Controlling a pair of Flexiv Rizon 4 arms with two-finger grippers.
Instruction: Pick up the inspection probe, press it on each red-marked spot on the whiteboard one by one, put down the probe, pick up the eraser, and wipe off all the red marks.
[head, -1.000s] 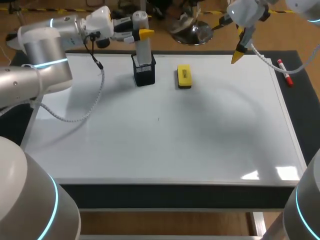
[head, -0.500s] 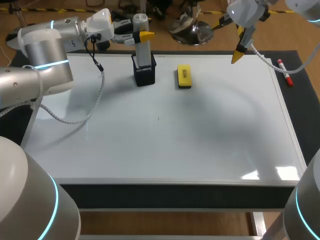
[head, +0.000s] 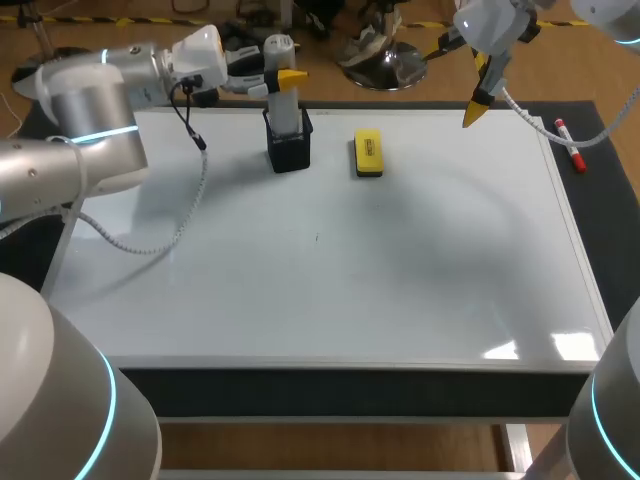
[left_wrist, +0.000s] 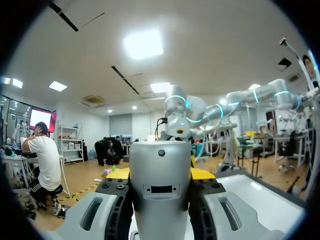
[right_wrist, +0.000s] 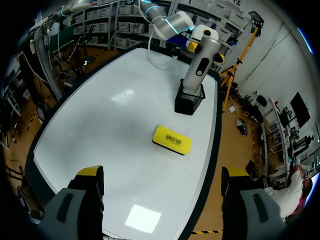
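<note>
The grey inspection probe (head: 283, 100) stands upright in a black mesh holder (head: 289, 152) near the whiteboard's far edge. My left gripper (head: 283, 78) comes in from the side and is shut on the probe's upper part. In the left wrist view the probe (left_wrist: 160, 200) fills the gap between that gripper's (left_wrist: 160, 175) fingers. The yellow eraser (head: 368, 153) lies flat just right of the holder. My right gripper (head: 477, 98) hangs open above the far right of the whiteboard (head: 330, 260). Its own view shows the right gripper (right_wrist: 160, 172) empty, with the eraser (right_wrist: 172, 140), holder (right_wrist: 189, 102) and probe (right_wrist: 202, 60) ahead of it.
A red marker (head: 570, 146) lies on the dark table beyond the whiteboard's right edge. The board's surface looks plain white apart from a tiny dark speck (head: 317, 238) near its middle. My left arm's cable (head: 165, 225) droops over the board's left part.
My left gripper and the probe have sunk slightly, and the holder has stayed in the same place. The right arm has not moved.
</note>
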